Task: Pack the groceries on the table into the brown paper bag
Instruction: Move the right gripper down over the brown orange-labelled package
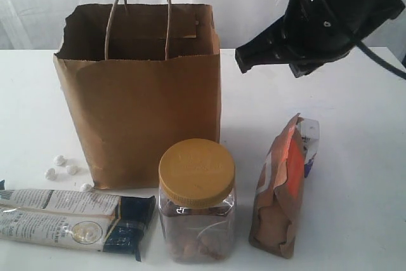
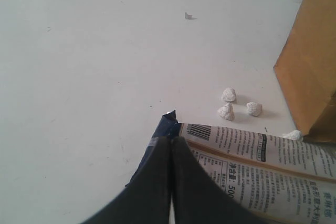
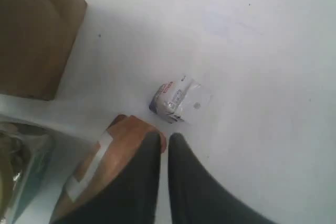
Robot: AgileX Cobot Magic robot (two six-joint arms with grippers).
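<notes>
Trouble looks likeliest on the right side, where the right gripper [image 3: 168,140] hangs above the table with its fingers almost together, a thin slit between them and nothing held. Just under it stand the brown-and-orange crinkled pouch [image 1: 282,188] and, just beside that, the small white-and-blue carton [image 3: 176,100]. Coming down with fingers this narrow, it would probably nudge the upright pouch over toward the clear plastic jar with the yellow lid [image 1: 196,201], or shove the light carton away across the wide white tabletop [image 1: 368,157]. The left gripper [image 2: 172,140] is clenched on nothing above the end of the long white-and-black twin packet [image 2: 262,156], which lies flat in front of the tall kraft-brown paper bag [image 1: 146,112]; pressing down like this would only crush or skid it. The bag stands open behind the groceries, but its twine handles and ragged rim could snag a carried item and tip it.
</notes>
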